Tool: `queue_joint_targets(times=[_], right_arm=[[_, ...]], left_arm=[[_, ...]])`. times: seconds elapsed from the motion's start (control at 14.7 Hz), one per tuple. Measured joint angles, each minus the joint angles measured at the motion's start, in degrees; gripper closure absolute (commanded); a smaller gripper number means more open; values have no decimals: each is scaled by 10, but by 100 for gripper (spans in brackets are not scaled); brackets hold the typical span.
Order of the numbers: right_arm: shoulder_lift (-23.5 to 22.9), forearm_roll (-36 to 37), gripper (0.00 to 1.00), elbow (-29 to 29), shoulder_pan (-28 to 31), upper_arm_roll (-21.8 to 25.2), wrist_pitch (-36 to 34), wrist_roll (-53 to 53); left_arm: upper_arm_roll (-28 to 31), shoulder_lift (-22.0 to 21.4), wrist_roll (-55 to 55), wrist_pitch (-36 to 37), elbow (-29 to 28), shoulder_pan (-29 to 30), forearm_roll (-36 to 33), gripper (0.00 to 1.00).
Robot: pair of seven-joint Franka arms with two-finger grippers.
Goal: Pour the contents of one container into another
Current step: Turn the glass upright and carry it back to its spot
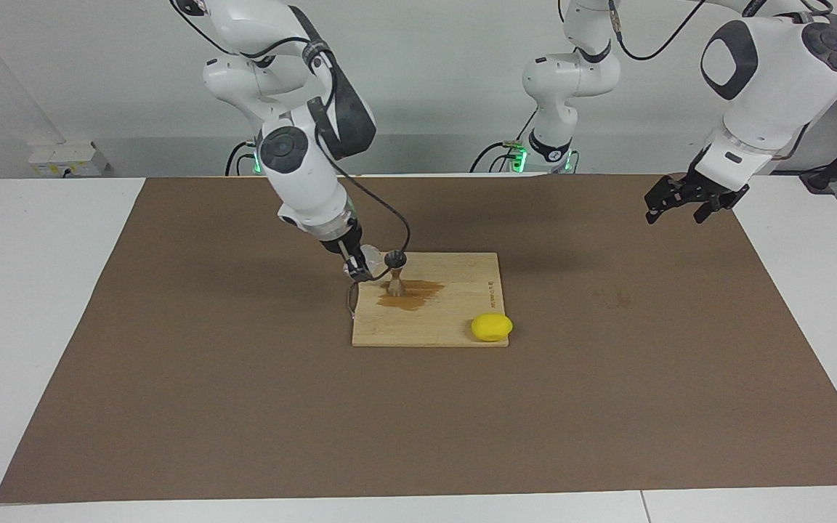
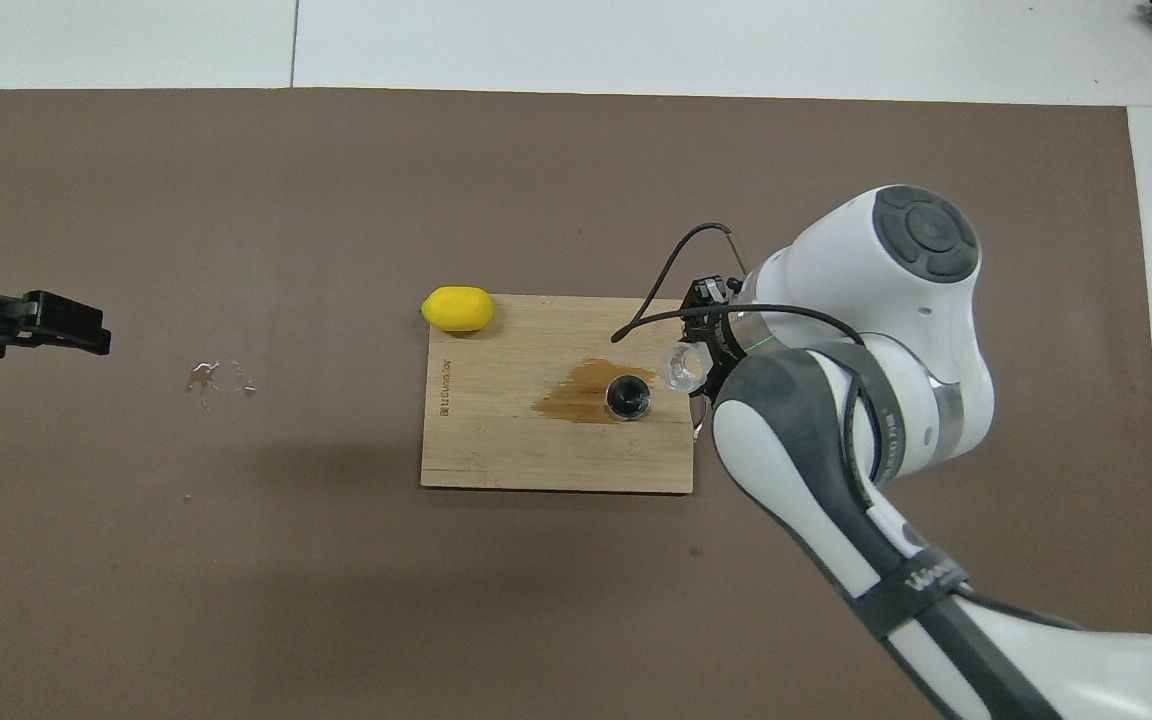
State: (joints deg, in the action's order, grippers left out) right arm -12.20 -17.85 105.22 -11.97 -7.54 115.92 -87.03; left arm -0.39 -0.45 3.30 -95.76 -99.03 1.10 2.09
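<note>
Glass (image 1: 369, 256) sits pinched in the right gripper (image 1: 357, 267), tipped on its side, mouth toward the jigger (image 1: 394, 278), just over the board (image 1: 455, 319) edge at the right arm's end; jigger stands upright on the board in a brown puddle (image 1: 413, 294), dark top cup facing up, just beside the glass and, as far as can be seen, not touching it; lemon (image 1: 492, 327) sits at the board corner farther from the robots, toward the left arm's end; left gripper (image 1: 686, 197) hangs spread and empty over the mat (image 1: 607, 407) at its own end, waiting; a few wet specks (image 2: 219, 377) on the mat near it in the overhead view. Step looks like the pour itself or its tail end, judged from the tilt; to do it well, keep the glass lip right over the jigger's small cup, tilt slowly, don't nudge the jigger since it looks top-heavy on a narrow waist and a wet board; the puddle suggests liquid has missed, so aim matters more than speed; level the glass before moving off. Hard to tell: whether any liquid is left in the glass, whether a stream is running, how full the jigger is; right fingertips mostly hidden by the glass and wrist; glass is clear and its rim barely reads; left arm is cut off at the overhead view's edge.
</note>
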Motion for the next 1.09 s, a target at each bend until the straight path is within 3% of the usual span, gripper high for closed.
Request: queue_joint_targets(times=[0.55, 1.09], right_arm=[[-11, -172, 94, 67, 140, 2, 0, 180], [-73, -240, 91, 95, 266, 3, -17, 345]], left_arm=[[0, 0, 0, 0, 0, 0, 0, 0], [0, 0, 0, 0, 0, 0, 0, 0]])
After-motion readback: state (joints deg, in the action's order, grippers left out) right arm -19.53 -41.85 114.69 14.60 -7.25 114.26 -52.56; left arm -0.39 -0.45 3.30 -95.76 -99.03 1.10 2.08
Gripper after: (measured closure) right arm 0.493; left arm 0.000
